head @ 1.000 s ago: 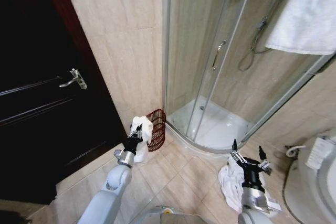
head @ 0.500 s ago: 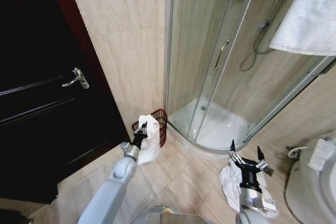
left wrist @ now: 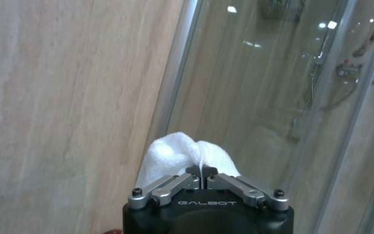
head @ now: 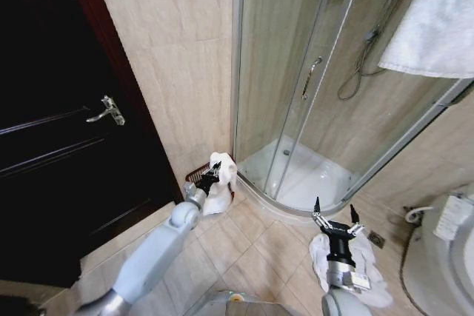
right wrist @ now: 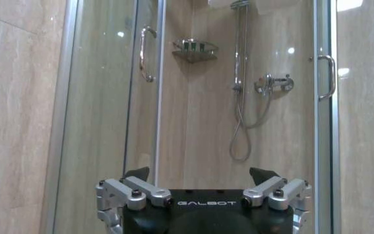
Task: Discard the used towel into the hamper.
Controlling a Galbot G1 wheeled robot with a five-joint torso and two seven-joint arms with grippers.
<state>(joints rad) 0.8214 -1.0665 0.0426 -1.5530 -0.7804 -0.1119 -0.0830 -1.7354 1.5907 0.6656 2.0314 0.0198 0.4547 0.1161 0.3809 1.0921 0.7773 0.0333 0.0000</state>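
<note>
My left gripper (head: 213, 175) is shut on a white towel (head: 220, 185), holding it in front of the dark red-brown wire hamper (head: 196, 176), which stands on the floor by the wall and is mostly hidden behind the cloth. In the left wrist view the towel (left wrist: 183, 156) bulges past the closed fingers of the left gripper (left wrist: 202, 171), with the wall and shower glass behind. My right gripper (head: 332, 220) hangs open above a second white towel (head: 354, 271) that lies crumpled on the floor tiles. The right gripper (right wrist: 200, 183) faces the shower, empty.
A curved glass shower enclosure (head: 311, 86) with a white tray (head: 304, 179) stands right of the hamper. A dark door (head: 59, 138) with a lever handle (head: 106, 111) is on the left. Another towel (head: 433, 24) hangs top right. A toilet (head: 444, 257) is at the right edge.
My left arm has stretched forward and right, carrying the towel across the front of the hamper. The right gripper shifted slightly left and stayed open.
</note>
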